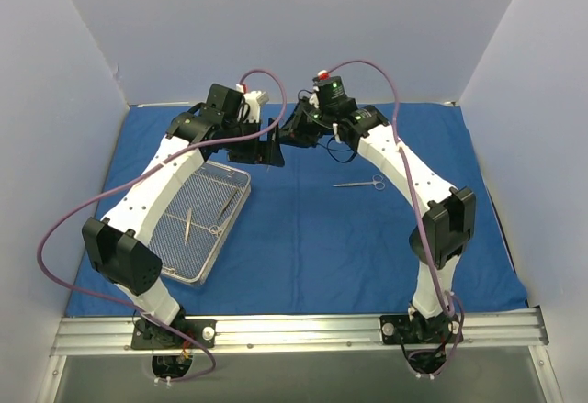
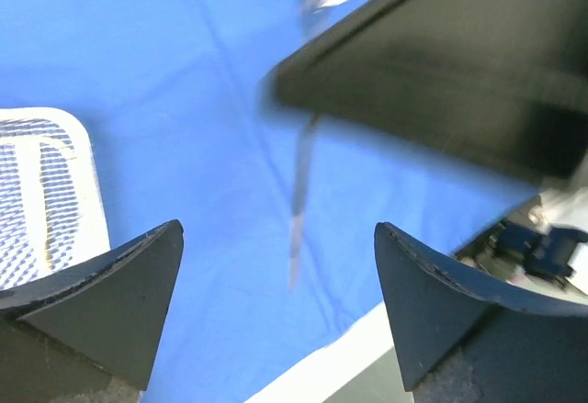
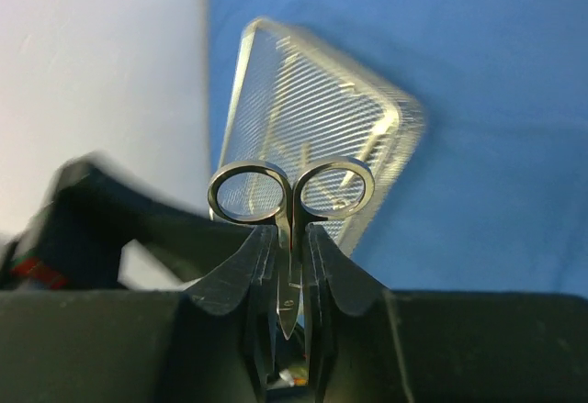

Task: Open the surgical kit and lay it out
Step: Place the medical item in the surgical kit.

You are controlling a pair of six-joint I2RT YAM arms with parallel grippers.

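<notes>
The royal-blue cloth wrap (image 1: 303, 238) lies spread flat over the table. On its left stands the silver wire-mesh tray (image 1: 197, 261) with a few thin steel instruments (image 1: 187, 224) in it. My right gripper (image 3: 291, 230) is shut on a small pair of scissors (image 3: 291, 192), rings up and blades down between the fingers. My left gripper (image 2: 277, 230) is open right beside it, nothing between its fingers; the blurred scissor blades (image 2: 299, 206) hang just beyond them. In the top view both grippers (image 1: 246, 151) (image 1: 280, 137) meet above the cloth behind the tray.
A second pair of scissors (image 1: 360, 183) lies on the cloth right of centre. The tray (image 2: 41, 192) shows at the left of the left wrist view and behind the scissors (image 3: 317, 118) in the right wrist view. Grey walls close in three sides.
</notes>
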